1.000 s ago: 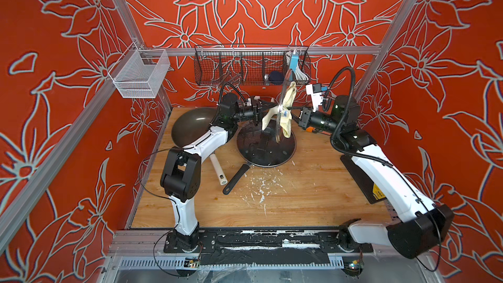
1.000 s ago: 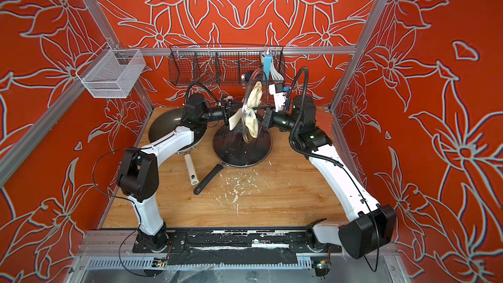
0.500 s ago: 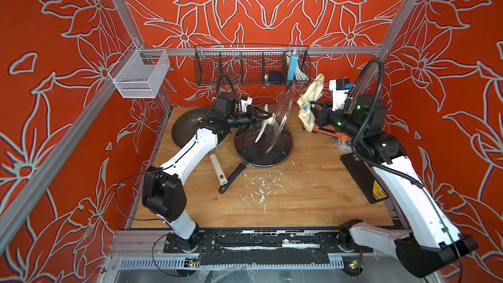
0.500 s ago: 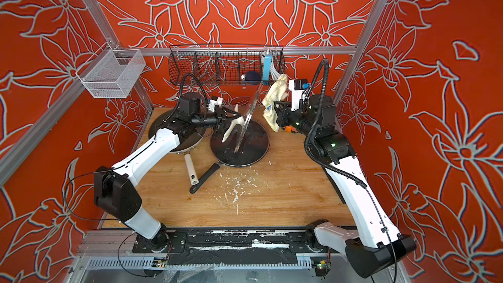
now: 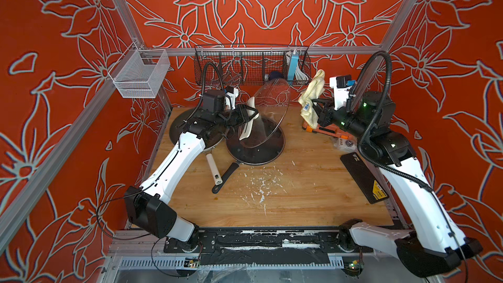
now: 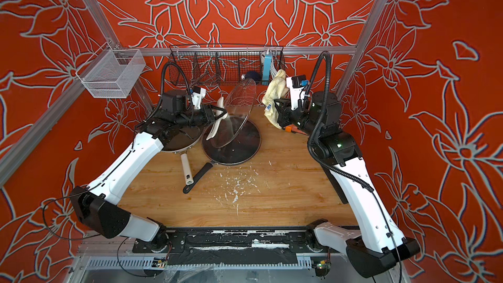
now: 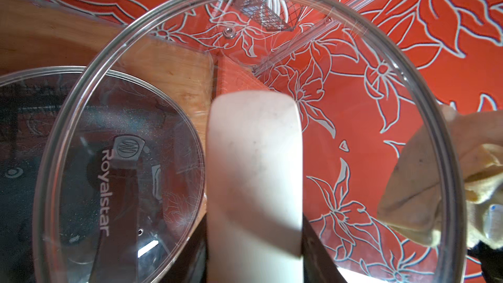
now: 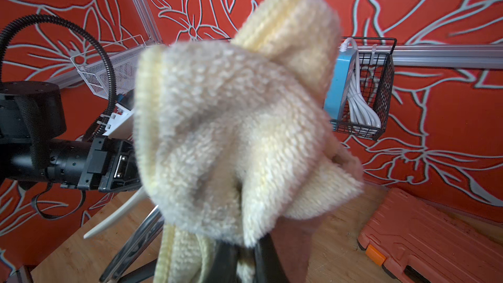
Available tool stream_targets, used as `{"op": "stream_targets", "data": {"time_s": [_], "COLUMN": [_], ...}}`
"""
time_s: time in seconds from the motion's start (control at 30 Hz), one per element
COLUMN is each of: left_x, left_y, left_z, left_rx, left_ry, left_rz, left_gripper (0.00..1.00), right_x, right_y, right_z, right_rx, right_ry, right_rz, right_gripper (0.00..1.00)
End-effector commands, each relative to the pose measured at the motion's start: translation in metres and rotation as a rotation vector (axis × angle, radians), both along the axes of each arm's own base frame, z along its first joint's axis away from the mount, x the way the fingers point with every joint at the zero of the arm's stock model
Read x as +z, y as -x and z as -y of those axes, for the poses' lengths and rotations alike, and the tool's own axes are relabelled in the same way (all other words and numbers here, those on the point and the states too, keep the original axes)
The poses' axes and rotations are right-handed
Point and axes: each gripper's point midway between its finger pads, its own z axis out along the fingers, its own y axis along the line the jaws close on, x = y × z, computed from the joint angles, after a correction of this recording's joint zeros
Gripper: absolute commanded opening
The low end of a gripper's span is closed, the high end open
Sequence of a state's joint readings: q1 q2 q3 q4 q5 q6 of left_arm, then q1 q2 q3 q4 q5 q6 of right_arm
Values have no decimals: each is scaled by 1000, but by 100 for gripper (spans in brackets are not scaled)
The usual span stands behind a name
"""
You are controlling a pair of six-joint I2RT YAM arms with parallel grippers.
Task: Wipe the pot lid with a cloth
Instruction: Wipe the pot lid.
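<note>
The pot lid (image 5: 268, 110) (image 6: 241, 110) is clear glass with a cream handle (image 7: 254, 164). It hangs tilted on edge over a black pan in both top views. My left gripper (image 5: 251, 117) (image 6: 219, 112) (image 7: 254, 257) is shut on that handle. The cream cloth (image 5: 313, 96) (image 6: 275, 91) (image 8: 231, 132) is bunched in my right gripper (image 5: 317, 110) (image 6: 278, 108) (image 8: 245, 257), which is shut on it. The cloth hangs to the right of the lid, apart from the glass. Through the lid, the left wrist view shows the cloth (image 7: 413, 186).
Under the held lid sits a black pan with its own glass lid (image 5: 255, 148). A grey pan (image 5: 185, 129) lies at the left with a cream handle (image 5: 213, 167). An orange case (image 5: 328, 132), a black slab (image 5: 364, 178), white flecks (image 5: 258, 186) and a rear wire basket (image 5: 250, 66) are also here.
My right gripper has drawn the cloth off the lid and back to the right. The left gripper has shifted the lid slightly left and tilted it.
</note>
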State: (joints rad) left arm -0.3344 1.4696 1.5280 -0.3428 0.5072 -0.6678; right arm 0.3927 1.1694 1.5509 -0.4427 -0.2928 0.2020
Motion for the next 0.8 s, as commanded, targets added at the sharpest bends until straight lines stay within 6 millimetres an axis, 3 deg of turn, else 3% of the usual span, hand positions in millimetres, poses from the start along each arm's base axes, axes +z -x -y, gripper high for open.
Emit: {"op": "stream_targets", "data": {"time_s": [0.0,0.17,0.33,0.6,0.77], "left_x": [105,97,88,78,87], "left_y": [10,-8,-13,6,18], "left_z": [7,-9,-12,16,24], "left_rx": [-42,68,94,57,97], "left_ry": [78,-174,-442,-750,-763], "left_rz": [384,545,758,1044,1111], "left_gripper": [0,0,0,0,0], "right_x": [24,28,14,-40,-69], "right_y": [7,12,12,-8,-20], "right_z": [1,-5,-14,-32,-32], "right_rx": [9,42,62,33,-24], "right_ry": [1,28,112,285,317], "right_rz": [67,80,53,-124,-223], "right_gripper": [0,0,0,0,0]}}
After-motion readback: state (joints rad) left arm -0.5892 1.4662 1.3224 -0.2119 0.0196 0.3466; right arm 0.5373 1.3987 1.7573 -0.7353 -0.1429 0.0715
